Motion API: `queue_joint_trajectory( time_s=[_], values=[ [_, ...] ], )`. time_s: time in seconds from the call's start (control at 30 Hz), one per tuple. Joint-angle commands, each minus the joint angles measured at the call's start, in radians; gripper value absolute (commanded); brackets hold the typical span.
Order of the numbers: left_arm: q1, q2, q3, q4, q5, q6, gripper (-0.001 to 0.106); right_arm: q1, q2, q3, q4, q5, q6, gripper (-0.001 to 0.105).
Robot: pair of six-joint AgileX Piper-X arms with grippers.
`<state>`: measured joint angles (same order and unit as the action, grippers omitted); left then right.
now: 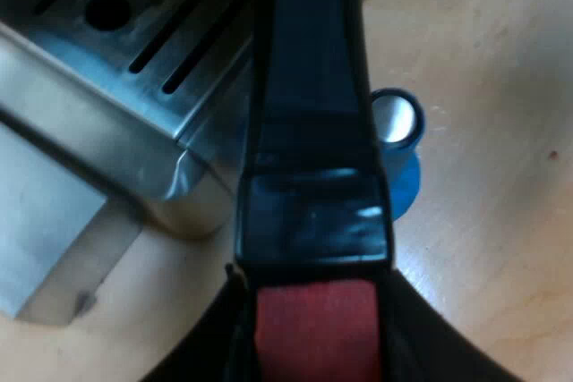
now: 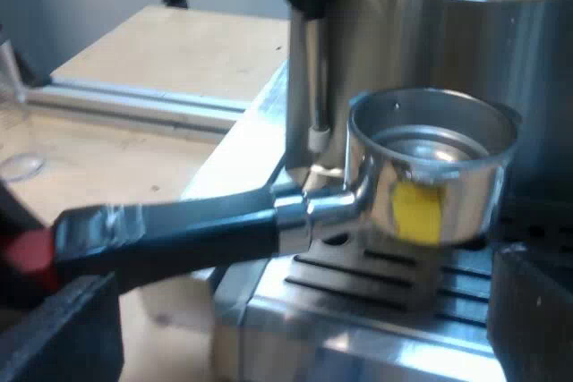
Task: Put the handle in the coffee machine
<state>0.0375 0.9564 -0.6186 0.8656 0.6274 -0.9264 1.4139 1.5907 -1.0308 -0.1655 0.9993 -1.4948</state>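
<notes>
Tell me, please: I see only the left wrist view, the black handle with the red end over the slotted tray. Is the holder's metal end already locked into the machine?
Observer: No. The holder has its basket open side up over the drip tray, in front of the machine, not locked in.
Operator: What is near the basket?
Observer: The steam wand hangs close by its handle side.
Operator: And my right hand?
Observer: The right hand is open and holds nothing.
</notes>
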Motion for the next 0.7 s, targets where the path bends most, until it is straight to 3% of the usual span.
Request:
queue_joint_trajectory(
  time_s=[0.03,0.17,0.4,0.47,0.7],
  values=[
    [-0.001,-0.002,-0.023,-0.008,0.051,0.023,0.000,-0.027,0.016,0.001,-0.048,0.008,-0.011,0.083],
    [0.009,0.088,-0.100,0.014,0.046,0.055,0.000,-0.037,0.049,0.001,-0.078,0.007,-0.011,0.079],
    [0.009,0.149,-0.149,0.014,0.044,0.078,0.000,-0.044,0.078,0.001,-0.138,0.009,-0.013,0.078],
    [0.009,0.178,-0.167,0.012,0.044,0.082,0.000,-0.073,0.088,0.001,-0.181,0.006,-0.085,0.078],
    [0.009,0.222,-0.208,-0.013,0.060,0.088,0.000,-0.097,0.088,0.001,-0.223,0.003,-0.125,0.078]
  ],
)
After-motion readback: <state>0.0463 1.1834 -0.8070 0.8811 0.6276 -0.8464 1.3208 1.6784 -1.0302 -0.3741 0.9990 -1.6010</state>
